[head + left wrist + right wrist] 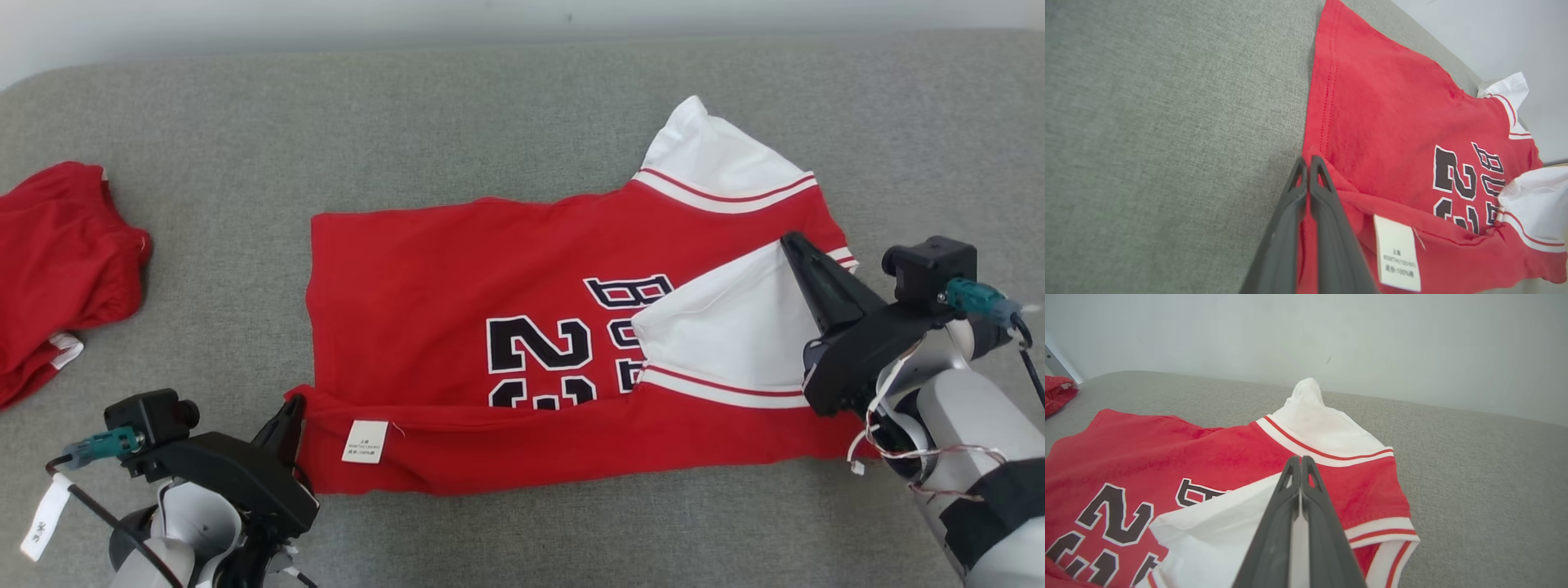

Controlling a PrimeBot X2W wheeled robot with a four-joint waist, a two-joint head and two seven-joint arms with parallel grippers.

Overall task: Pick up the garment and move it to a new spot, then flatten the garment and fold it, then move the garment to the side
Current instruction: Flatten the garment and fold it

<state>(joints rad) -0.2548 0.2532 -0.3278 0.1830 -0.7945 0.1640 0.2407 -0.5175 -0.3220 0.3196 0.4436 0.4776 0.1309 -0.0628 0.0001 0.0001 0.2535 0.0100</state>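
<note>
A red jersey with white sleeves and dark numbers, the garment [457, 294], lies spread on the grey padded surface [245, 147], its near edge folded up over the front. My left gripper [294, 404] is shut on the folded lower-left corner; in the left wrist view red cloth [1392, 122] shows pinched between the fingers of that gripper [1308, 161]. My right gripper [790, 241] is shut on the white sleeve folded over the chest. In the right wrist view white cloth shows between the fingers of the gripper [1300, 459] above the garment [1167, 445].
A second red garment [57, 261] lies crumpled at the far left edge, also seen as a red heap [1057, 390] in the right wrist view. A white care label [365, 441] shows on the folded near edge. A pale wall [522, 16] bounds the back.
</note>
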